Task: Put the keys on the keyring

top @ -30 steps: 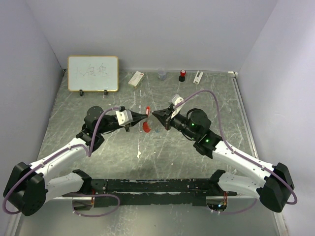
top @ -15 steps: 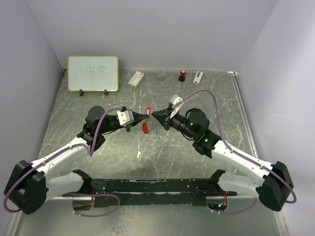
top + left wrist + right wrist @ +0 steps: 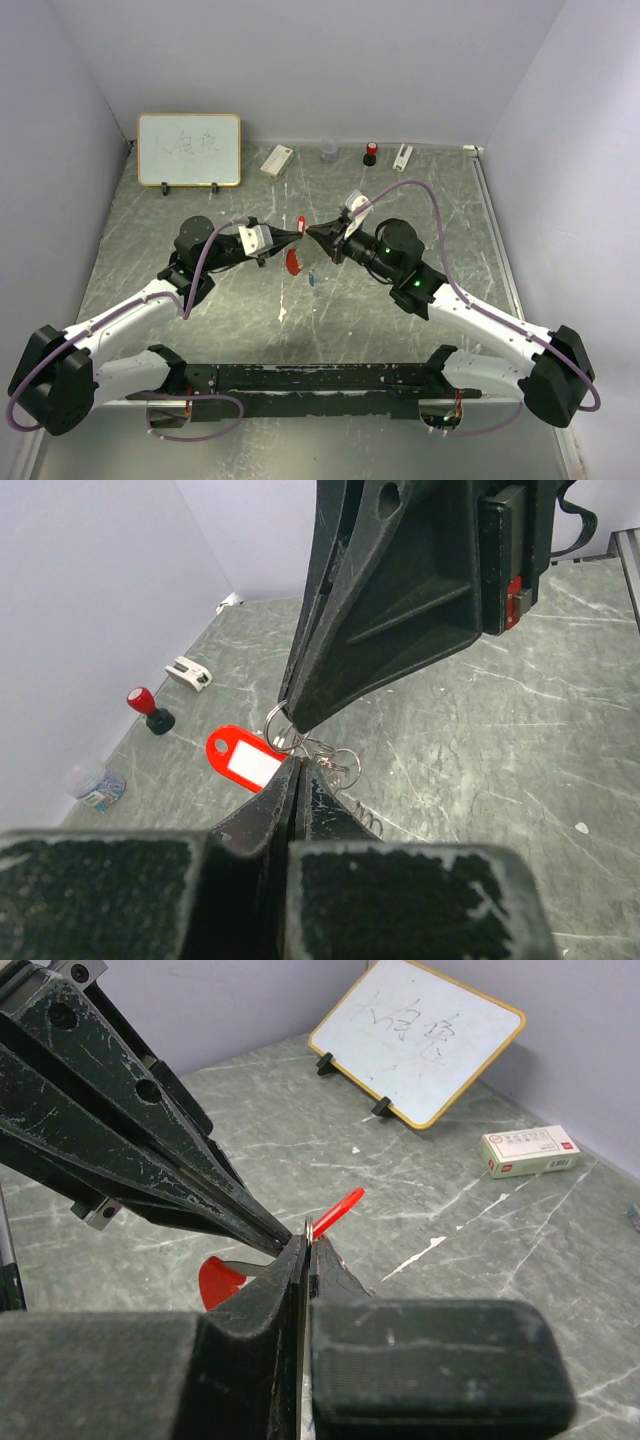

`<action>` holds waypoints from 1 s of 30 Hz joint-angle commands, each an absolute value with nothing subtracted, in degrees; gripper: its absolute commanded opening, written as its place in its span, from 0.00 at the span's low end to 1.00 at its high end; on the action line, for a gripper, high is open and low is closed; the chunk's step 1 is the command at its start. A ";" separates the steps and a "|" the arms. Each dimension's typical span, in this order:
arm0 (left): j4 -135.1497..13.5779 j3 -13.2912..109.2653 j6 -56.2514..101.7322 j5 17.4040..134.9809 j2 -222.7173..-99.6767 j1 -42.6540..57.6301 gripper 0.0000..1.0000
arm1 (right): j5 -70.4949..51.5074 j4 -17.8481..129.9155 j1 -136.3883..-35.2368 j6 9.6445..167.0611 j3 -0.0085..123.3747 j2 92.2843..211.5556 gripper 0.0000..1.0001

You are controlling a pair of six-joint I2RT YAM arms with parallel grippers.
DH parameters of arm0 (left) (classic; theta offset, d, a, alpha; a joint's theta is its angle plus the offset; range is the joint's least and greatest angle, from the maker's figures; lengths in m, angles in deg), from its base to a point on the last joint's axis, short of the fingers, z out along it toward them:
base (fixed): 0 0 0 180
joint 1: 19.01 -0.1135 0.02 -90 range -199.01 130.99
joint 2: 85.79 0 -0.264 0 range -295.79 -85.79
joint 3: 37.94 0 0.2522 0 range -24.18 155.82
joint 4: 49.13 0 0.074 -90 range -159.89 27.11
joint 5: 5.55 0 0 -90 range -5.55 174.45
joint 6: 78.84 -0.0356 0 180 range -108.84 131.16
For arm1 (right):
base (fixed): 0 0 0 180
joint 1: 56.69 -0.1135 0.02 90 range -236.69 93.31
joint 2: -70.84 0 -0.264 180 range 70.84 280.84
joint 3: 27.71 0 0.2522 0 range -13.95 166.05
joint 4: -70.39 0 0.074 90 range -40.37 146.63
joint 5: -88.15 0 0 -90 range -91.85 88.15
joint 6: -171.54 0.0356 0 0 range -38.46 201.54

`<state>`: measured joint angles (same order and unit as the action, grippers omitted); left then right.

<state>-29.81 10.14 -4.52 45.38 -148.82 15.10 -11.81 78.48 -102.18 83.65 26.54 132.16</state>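
Both shut on keyring (image 3: 246, 762), left gripper (image 3: 292, 237) and right gripper (image 3: 311, 232) tip to tip, blue key (image 3: 311, 281) nearby, whiteboard (image 3: 189, 149) behind

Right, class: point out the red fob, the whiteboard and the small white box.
red fob (image 3: 248, 763): left wrist view, its white label.
whiteboard (image 3: 418, 1038): right wrist view, middle of its face.
white box (image 3: 528, 1152): right wrist view, its top face.

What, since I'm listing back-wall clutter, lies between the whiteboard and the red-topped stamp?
A white box and a small clear container, shown in the top view, between the whiteboard and the stamp.
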 commanded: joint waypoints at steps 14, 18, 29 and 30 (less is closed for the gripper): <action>-25.40 11.60 -5.54 48.24 -149.03 15.62 0.07 | -12.74 80.96 -102.83 84.48 28.15 132.42 0.00; -25.19 11.58 -5.47 48.25 -149.08 15.62 0.07 | -12.61 80.97 -102.90 84.61 28.13 132.38 0.00; -24.41 11.24 -5.70 49.53 -148.75 15.61 0.07 | -12.82 80.37 -103.07 84.61 28.29 132.28 0.00; -24.33 11.24 -5.79 49.60 -148.72 15.57 0.07 | -12.78 80.29 -103.09 84.61 28.25 132.21 0.00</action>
<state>-27.82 10.14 -4.74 48.44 -149.14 15.34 -12.38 78.63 -102.51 84.13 26.54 132.49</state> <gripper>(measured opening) 0.075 0.009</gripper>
